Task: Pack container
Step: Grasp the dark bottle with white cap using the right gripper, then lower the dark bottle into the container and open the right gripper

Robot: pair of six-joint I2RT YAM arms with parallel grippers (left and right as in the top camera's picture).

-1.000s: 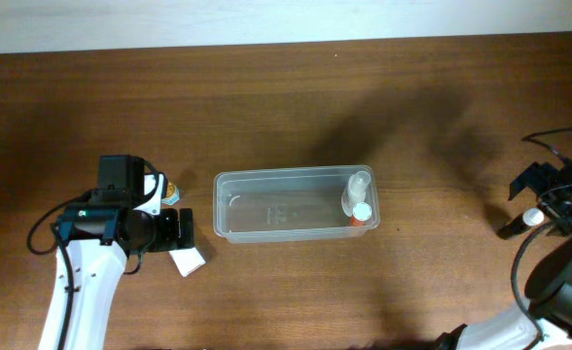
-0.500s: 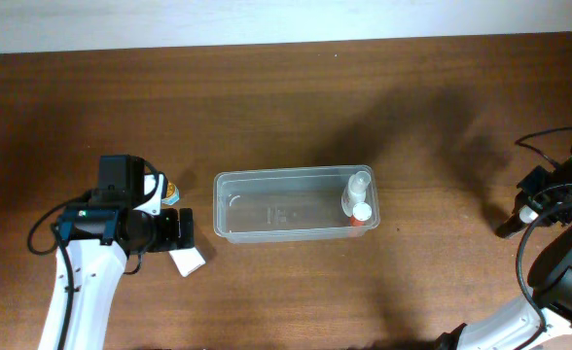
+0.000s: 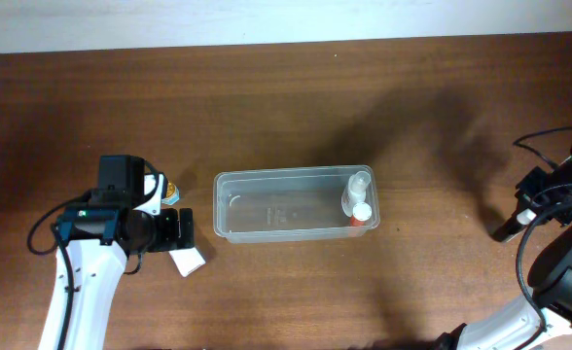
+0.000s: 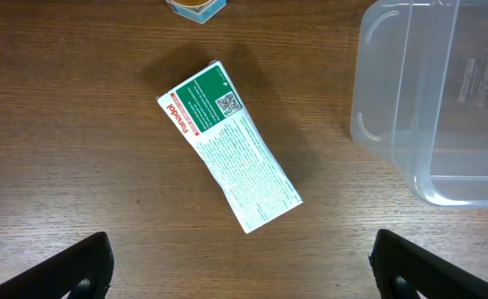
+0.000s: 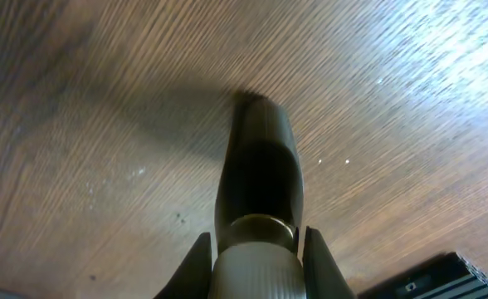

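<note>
The container (image 3: 267,207) is a long clear tub in the middle of the table, and its rounded corner (image 4: 393,124) shows in the left wrist view. Two small bottles (image 3: 358,199) lie at its right end. At the far right, my right gripper (image 3: 527,210) is shut on the white ribbed cap (image 5: 256,270) of a dark bottle (image 5: 256,162), whose body (image 3: 506,231) points down at the wood. My left gripper (image 4: 242,270) is open, its fingers (image 4: 82,264) wide apart above a white and green box (image 4: 227,145) lying flat to the left of the container.
A small round orange and teal item (image 4: 196,7) sits just beyond the box, beside the left arm (image 3: 169,188). The white box (image 3: 187,259) pokes out under the left gripper (image 3: 181,228). The table's right edge is close to the right arm.
My right gripper has shut on the dark bottle's cap and shifted slightly. The left arm, the box and the container have not moved.
</note>
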